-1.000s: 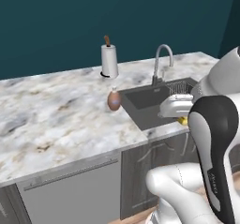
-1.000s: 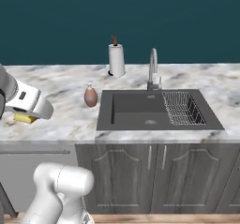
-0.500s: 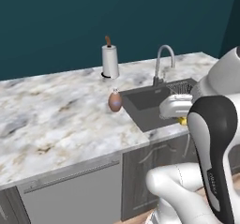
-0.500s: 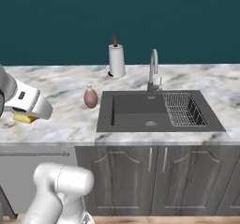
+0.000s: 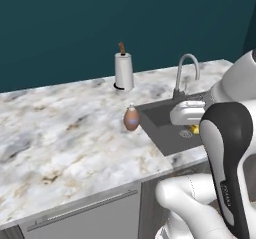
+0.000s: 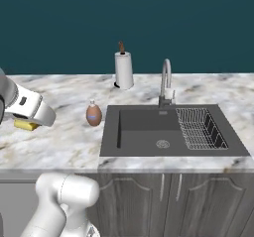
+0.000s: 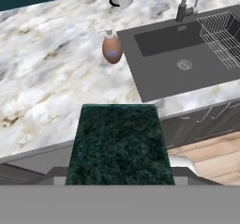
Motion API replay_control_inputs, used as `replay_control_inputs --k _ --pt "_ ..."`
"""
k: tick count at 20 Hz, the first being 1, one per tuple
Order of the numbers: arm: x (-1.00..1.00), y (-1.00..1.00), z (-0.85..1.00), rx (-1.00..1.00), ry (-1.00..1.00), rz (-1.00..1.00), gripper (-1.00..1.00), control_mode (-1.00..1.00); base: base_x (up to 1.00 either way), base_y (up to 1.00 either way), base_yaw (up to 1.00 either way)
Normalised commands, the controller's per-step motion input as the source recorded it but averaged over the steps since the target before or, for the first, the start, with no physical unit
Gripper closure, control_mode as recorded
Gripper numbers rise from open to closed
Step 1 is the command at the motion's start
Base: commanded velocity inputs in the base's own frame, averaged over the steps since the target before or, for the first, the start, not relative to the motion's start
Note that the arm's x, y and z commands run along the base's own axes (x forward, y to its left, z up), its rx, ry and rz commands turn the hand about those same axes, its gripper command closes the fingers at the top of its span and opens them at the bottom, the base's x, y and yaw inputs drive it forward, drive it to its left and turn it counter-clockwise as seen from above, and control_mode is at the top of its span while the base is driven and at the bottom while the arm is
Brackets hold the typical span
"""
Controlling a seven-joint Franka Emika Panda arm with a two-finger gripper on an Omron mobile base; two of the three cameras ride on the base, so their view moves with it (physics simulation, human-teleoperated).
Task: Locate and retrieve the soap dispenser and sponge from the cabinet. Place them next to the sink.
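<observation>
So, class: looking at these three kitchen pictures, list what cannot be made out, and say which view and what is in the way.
- Sponge in the right base view: the white arm covers all but a yellow sliver.
- Sink in the left base view: the arm hides its right part and the rack.
- Soap dispenser: label too small to read.

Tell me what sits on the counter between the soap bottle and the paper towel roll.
Nothing: in the right base view only bare marble counter lies between the soap bottle and the paper towel roll.
</observation>
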Motion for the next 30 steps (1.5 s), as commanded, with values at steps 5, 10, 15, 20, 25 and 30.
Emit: replay_control_inputs --k 5,10,15,20,25,30 --pt "0.0 0.0 0.0 0.0 0.0 0.0 1.0 1.0 0.29 0.08 0.0" --pt "0.0 0.0 0.0 0.0 0.0 0.0 1.0 1.0 0.03 0.01 0.0" --pt "0.0 0.0 0.0 0.0 0.0 0.0 1.0 1.0 0.0 0.0 0.0" --pt "0.08 -0.04 0.0 0.0 0.03 0.02 1.0 -1.0 0.01 0.0 0.0" --pt "0.35 -0.12 -0.15 0.02 0.27 0.04 1.0 -1.0 0.0 0.0 0.0" --pt "0.34 -0.02 -0.33 0.02 0.26 0.03 1.0 -1.0 0.0 0.0 0.0"
